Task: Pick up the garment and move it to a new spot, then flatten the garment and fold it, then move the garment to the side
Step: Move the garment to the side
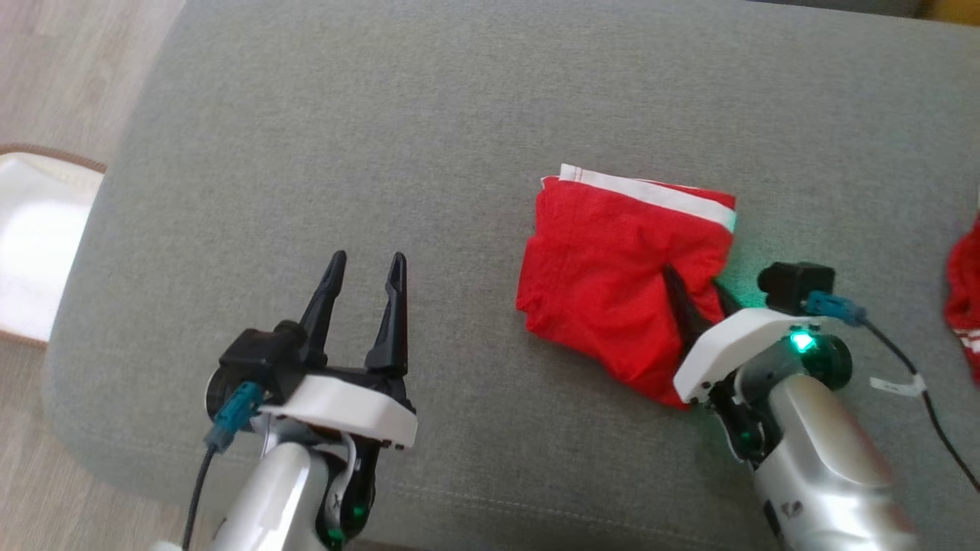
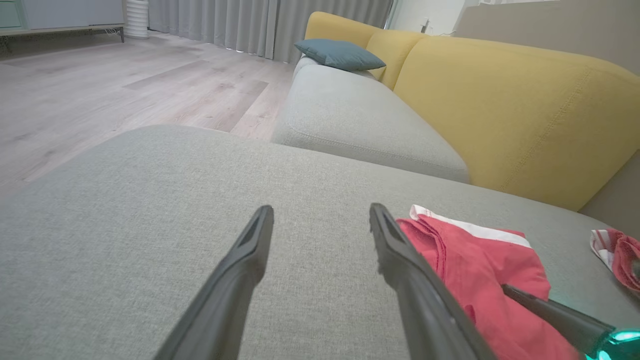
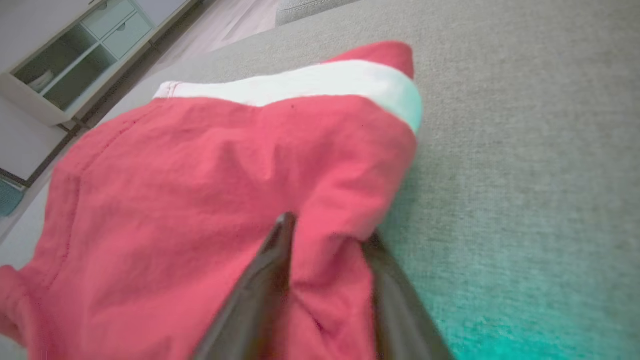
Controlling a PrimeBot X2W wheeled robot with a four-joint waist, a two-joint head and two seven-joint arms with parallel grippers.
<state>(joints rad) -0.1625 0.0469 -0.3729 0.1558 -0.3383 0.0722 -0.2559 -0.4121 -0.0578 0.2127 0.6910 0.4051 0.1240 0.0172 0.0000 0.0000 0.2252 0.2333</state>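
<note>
Where my right gripper (image 1: 693, 277) meets the red garment (image 1: 605, 283) on the grey cushion (image 1: 459, 153), a fold half hides its fingertips, so I cannot tell if they pinch; my left gripper (image 1: 368, 258) stands spread.

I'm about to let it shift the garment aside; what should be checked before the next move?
1. Garment folded, lying on the cushion: ok.
2. Right gripper jaws straddle a fold near its edge: ok.
3. That fold firmly pinched: cannot tell.
4. Left gripper open, apart from the garment: ok.
5. Other red cloth at the right, apart from the garment: ok.
</note>
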